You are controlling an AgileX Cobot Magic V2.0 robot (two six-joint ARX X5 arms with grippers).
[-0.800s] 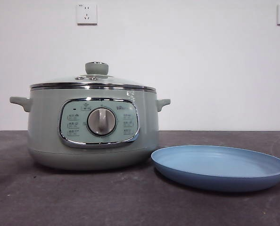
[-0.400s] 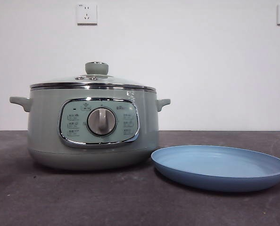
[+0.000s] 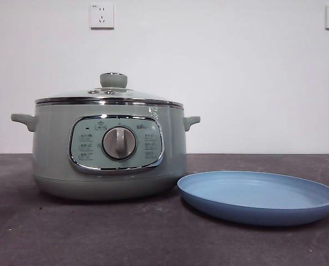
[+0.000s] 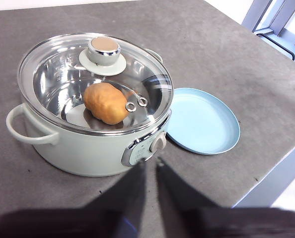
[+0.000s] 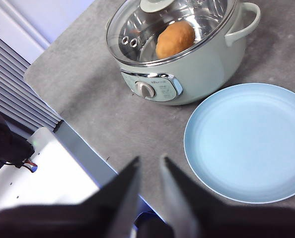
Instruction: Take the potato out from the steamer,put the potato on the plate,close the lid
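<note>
A: Start nearest in the front view. What stands on the desk (image 3: 98,233)?

B: The plate (image 3: 258,197), light blue and bare, just beside the steamer (image 3: 106,149) and nearly touching its base. The steamer's dial (image 3: 119,143) faces the camera, and the lid (image 3: 109,94) sits on top, shut. On the wall behind the steamer are 2 sockets (image 3: 102,16). No arm shows in this view.

A: Is the potato visible there?

B: No. From that low angle the steamer's wall hides the inside. Only the wrist views look down through the glass: the potato (image 4: 106,103) lies on the steamer's metal floor, under the closed lid, to one side of the lid's 2 small vent holes (image 4: 136,104).

A: Where are the jaws relative to the steamer?

B: The left gripper (image 4: 148,168) hangs above the desk on the control-panel side of the steamer, clear of it, its 2 jaws slightly apart and holding nothing. The potato lies beyond them, past the steamer's rim and under the glass. The right gripper (image 5: 150,166) is over the desk's edge, also on the panel side, well apart from the steamer, with the plate beside its jaws. Those jaws stand slightly apart too, empty.

A: Anything only the wrist views give?

B: The desk's near edge, and a white metal frame (image 5: 43,173) below it, far from the steamer.
</note>
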